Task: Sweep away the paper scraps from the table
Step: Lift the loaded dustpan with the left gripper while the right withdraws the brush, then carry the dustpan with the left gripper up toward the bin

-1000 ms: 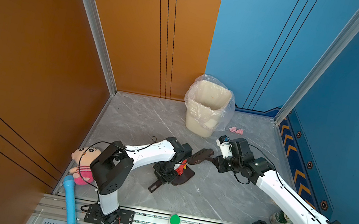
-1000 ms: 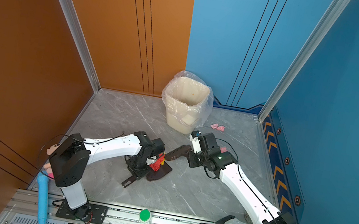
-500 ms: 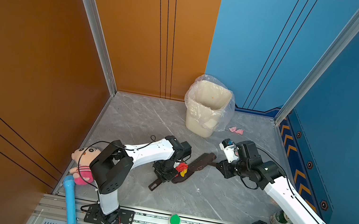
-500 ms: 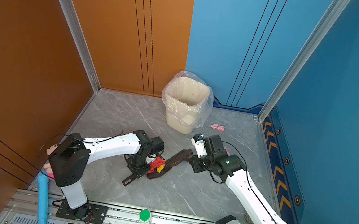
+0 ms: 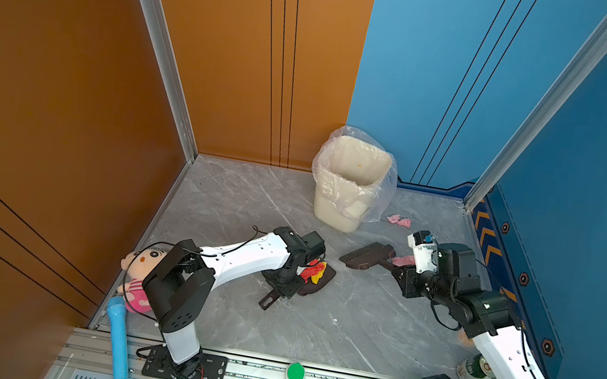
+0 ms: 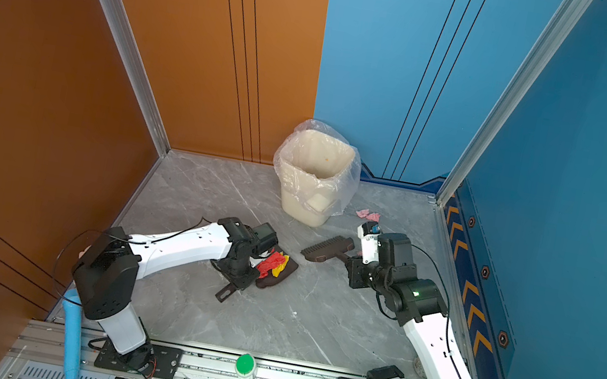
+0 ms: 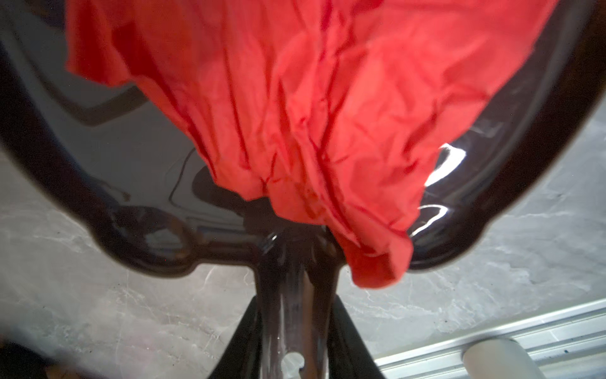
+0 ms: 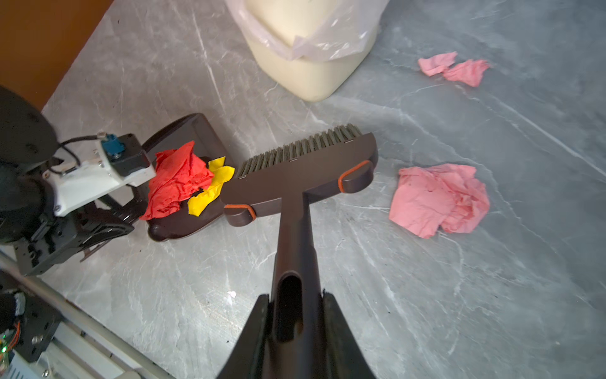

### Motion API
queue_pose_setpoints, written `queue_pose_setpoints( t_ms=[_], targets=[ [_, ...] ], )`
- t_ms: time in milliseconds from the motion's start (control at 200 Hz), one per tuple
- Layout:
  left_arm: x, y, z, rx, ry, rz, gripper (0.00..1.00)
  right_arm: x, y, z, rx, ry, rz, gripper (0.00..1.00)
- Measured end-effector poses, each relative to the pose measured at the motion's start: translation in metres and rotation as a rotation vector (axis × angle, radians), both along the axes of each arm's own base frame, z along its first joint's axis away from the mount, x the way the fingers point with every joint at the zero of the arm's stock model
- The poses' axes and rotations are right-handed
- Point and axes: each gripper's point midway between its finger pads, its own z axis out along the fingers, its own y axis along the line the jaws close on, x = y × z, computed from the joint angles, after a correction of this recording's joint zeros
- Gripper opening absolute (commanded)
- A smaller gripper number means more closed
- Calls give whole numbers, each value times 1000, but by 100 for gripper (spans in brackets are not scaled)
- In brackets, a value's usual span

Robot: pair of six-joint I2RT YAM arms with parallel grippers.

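Note:
My left gripper is shut on the handle of a dark brown dustpan that rests on the table. A red paper scrap and a yellow one lie in the pan. My right gripper is shut on the handle of a brown brush, whose head hangs to the right of the pan, apart from it. One pink scrap lies on the table just right of the brush head. Two smaller pink scraps lie beside the bin.
A cream bin lined with a clear bag stands at the back. A plush doll and a blue tube lie at the front left. A green-capped bottle stands on the front rail, and another bottle lies at the right edge.
The brush was at the dustpan's mouth, then drew back to the right and away from it. The left arm and the pan have hardly moved.

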Motion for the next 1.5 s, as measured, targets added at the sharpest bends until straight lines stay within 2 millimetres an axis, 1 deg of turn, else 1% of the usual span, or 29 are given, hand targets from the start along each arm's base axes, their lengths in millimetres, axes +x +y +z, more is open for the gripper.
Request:
queue_pose_setpoints(
  t_ms=[80,190,300,410,686,976,1201,1336,1497],
  targets=[
    [1,-1,10,-26,-26,-9,0,3,-17,3,13,-13,-80,0],
    [2,-1,30,-61,-62,-17,0,6,-35,4,34,-11,-172,0],
    [5,-6,54,-100,-98,-25,0,9,-47,0,46,-2,-228,0],
    [8,-12,75,-136,-116,-43,0,10,-52,-4,56,11,-262,0],
    [10,-19,122,-177,-144,-101,0,14,-54,-11,60,30,-274,0],
    [17,-31,154,-194,-145,-164,0,13,-57,-21,61,50,-286,0],
    [23,-41,188,-232,-177,-203,0,16,-56,-24,73,55,-280,0],
    [24,-43,200,-242,-182,-216,0,17,-55,-29,76,71,-278,0],
    [28,-50,205,-250,-170,-228,0,17,-54,-31,85,80,-273,0]
  ],
)
